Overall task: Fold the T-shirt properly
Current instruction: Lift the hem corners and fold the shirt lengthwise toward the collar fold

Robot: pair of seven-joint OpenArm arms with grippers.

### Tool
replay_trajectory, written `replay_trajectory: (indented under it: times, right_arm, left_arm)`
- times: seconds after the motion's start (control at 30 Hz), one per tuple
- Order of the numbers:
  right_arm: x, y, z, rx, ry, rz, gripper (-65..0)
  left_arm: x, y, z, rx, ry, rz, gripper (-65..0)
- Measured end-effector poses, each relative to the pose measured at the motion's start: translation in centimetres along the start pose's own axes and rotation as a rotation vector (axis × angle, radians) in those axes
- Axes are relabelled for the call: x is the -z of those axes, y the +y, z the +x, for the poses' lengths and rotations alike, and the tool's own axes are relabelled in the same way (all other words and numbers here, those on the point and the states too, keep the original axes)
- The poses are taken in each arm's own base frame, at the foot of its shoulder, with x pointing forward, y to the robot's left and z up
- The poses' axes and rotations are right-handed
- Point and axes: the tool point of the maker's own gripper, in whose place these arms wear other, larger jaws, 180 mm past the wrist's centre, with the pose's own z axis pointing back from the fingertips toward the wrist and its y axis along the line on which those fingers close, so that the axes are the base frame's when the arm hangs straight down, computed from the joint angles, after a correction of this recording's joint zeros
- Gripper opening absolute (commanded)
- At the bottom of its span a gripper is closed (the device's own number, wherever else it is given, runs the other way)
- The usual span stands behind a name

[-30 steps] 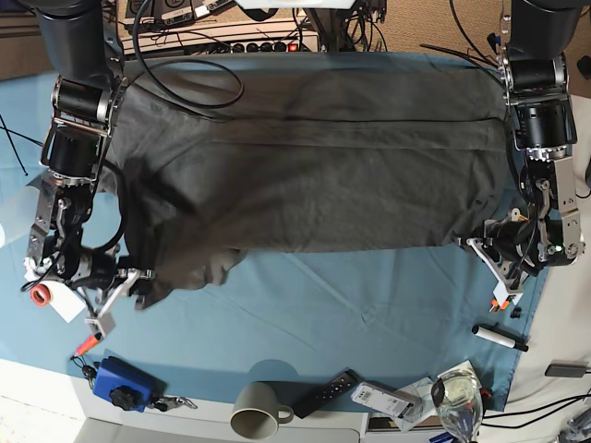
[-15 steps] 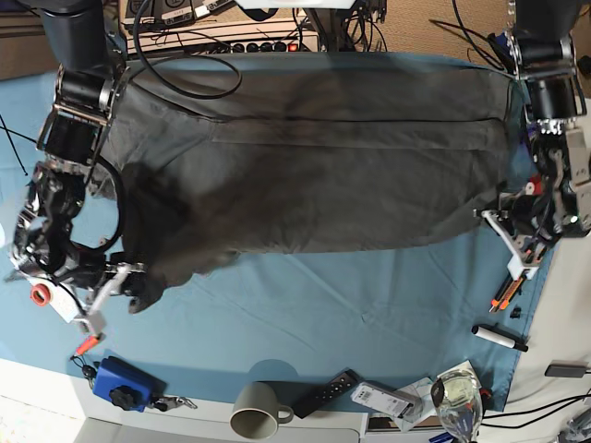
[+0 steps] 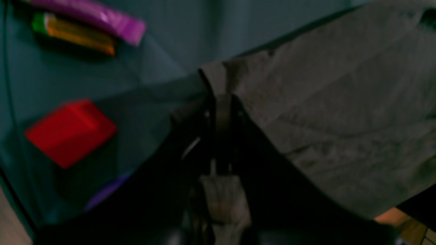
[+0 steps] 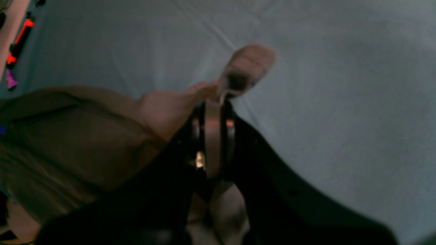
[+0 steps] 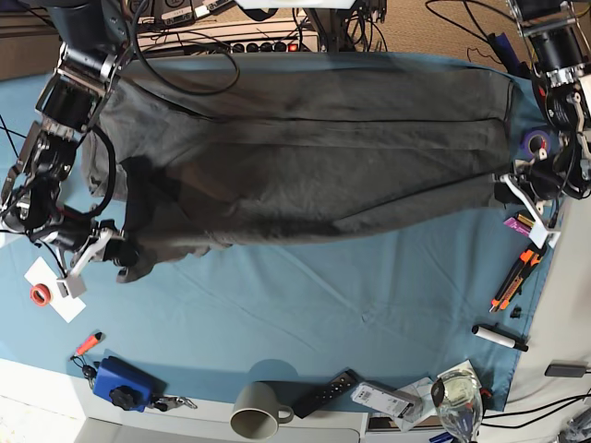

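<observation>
Right gripper (image 4: 218, 93): jaws clenched on a pinch of T-shirt (image 5: 305, 157) edge; a small tab of cloth pokes out past the tips in the wrist view. In the base view that gripper (image 5: 118, 251) sits at the scene's left, on the near-left corner of the shirt.

Left gripper (image 3: 219, 98): jaws also clamped, cloth corner folded over the tips, shirt spreading off to the right of the wrist frame. Base view puts it (image 5: 517, 189) at the scene's right, on the near-right corner.

Shirt itself: lying on the blue table cloth (image 5: 305, 305), long axis running left-right across the table, stretched btwn the two arms. Both grips are on the near long edge; the far long edge lies toward the back of the table.

Key relation: the bulk of the shirt lies on the far side of both grippers, so the fold line would run parallel to the long axis, w/ both arms carrying the near edge together. Each arm is at its own end, neither nearer the middle.

Wrist views are blurry, so can't say how many layers each pinch holds, prob more than one on the left-of-scene corner, where the cloth is bunched.
</observation>
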Motion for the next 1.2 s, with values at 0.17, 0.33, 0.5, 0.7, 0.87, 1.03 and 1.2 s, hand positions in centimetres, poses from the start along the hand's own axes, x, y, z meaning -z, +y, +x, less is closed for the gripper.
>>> replay_trajectory:
  times: [0.17,0.33,0.5,0.7,0.87,1.03,1.2]
  right_arm:
    - [-0.7,0.8,-1.6,-0.069,0.02,-0.013,-65.0]
    - [-1.0,1.0,-3.8,-0.077,0.06,-0.022,-65.0]
    - [-2.4,0.5,-3.7,-0.069,0.023,-0.057,-65.0]
    - [-4.6,-1.3,-4.0,0.006,-0.043,-0.091,-65.0]
    - [-4.9,-1.5,-4.0,0.018,-0.054,-0.095,-65.0]
    - [-4.9,-1.3,-6.4,0.039,-0.01,-0.087,-65.0]
    - [-6.5,-0.8,-6.8,0.001,-0.022,-0.117,-65.0]
  left_arm:
    - [-0.4,-0.4,-0.5,0.021,0.001,0.006,-65.0]
    - [-0.5,-0.2,-1.8,0.033,0.027,0.028,-65.0]
    - [-0.9,0.3,-2.4,0.012,0.027,0.039,-65.0]
    - [-2.4,1.8,-2.1,-0.046,-0.028,0.05,-65.0]
    - [-2.7,1.6,-2.7,-0.047,-0.032,0.02,-65.0]
    - [-2.8,1.2,-4.9,-0.052,0.016,0.009,-65.0]
    - [-3.7,0.2,-4.4,0.023,-0.006,0.017,-65.0]
